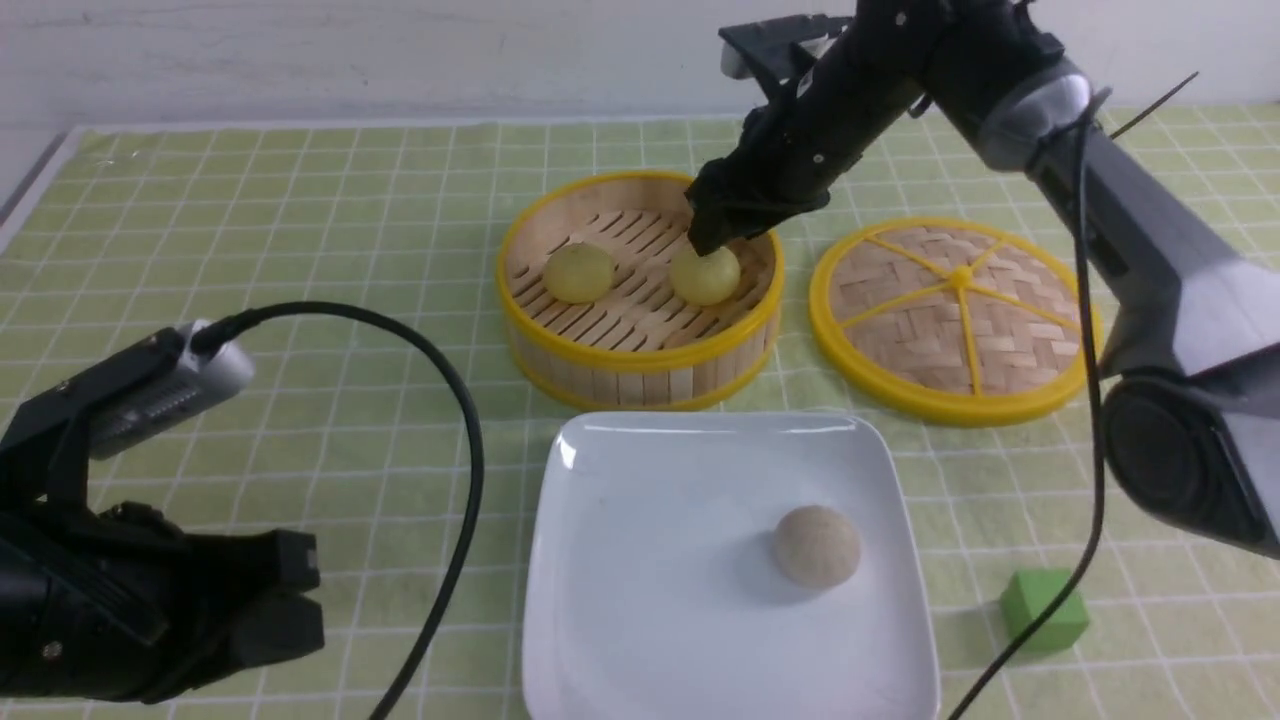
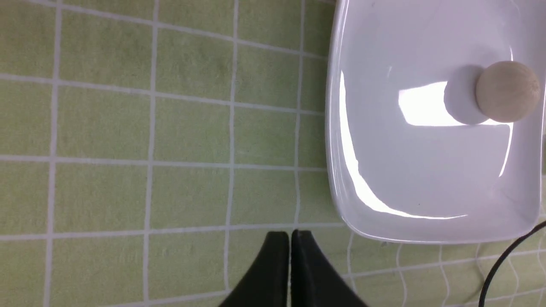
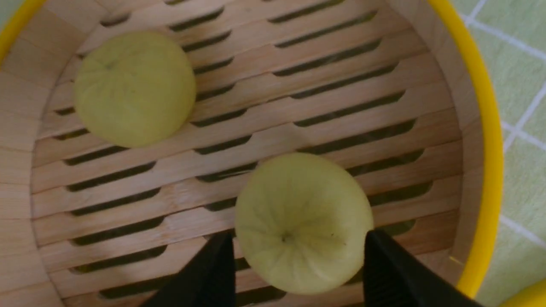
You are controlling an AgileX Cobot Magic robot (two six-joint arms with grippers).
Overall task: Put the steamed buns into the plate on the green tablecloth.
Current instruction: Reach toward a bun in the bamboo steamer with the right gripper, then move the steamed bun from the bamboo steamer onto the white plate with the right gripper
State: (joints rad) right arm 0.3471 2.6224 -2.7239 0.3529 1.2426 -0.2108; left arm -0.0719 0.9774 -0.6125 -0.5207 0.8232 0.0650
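Two pale-yellow steamed buns lie in the round bamboo steamer: one to the left, one to the right. My right gripper reaches down into the steamer. Its two black fingers are closing around the right bun, which rests on the slats. The white square plate lies on the green tablecloth in front of the steamer. My left gripper is shut and empty, low over the cloth to the left of the plate.
A grey-beige bun sits in the plate's right half. The woven steamer lid lies to the right of the steamer. A small green cube stands to the right of the plate. A black cable loops over the cloth.
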